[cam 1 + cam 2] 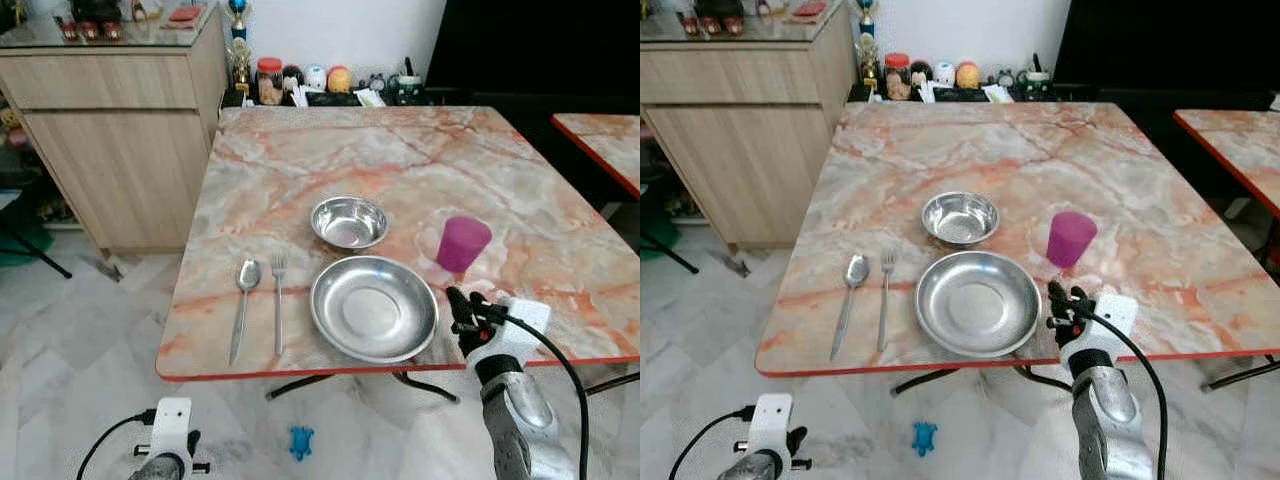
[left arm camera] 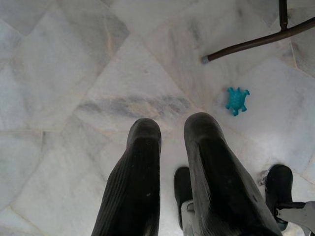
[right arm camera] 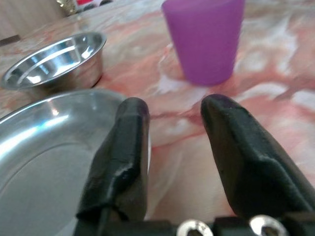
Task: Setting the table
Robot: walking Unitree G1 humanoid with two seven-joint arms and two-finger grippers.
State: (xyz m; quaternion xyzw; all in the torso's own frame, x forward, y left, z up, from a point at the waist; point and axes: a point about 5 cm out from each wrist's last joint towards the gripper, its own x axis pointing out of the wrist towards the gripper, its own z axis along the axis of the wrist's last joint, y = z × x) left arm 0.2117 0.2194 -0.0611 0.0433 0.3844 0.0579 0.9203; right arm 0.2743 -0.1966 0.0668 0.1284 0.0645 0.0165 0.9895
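The right gripper sat released, holding nothing, at the table's near edge beside the steel plate; the purple cup stood upright just beyond, straight ahead.

Marble table carries bowl, plate, cup, spoon, fork

This is a home dining area. A marble-patterned table with a red edge stands on a pale marble-tiled floor, laid with a steel plate, a small steel bowl, a spoon, a fork and a purple cup. Beside the table's far left corner stands a wooden sideboard with a glass top. Just behind the table's far edge sit jars and small ornaments against a white wall. Under the table's near edge lies a small blue toy turtle.
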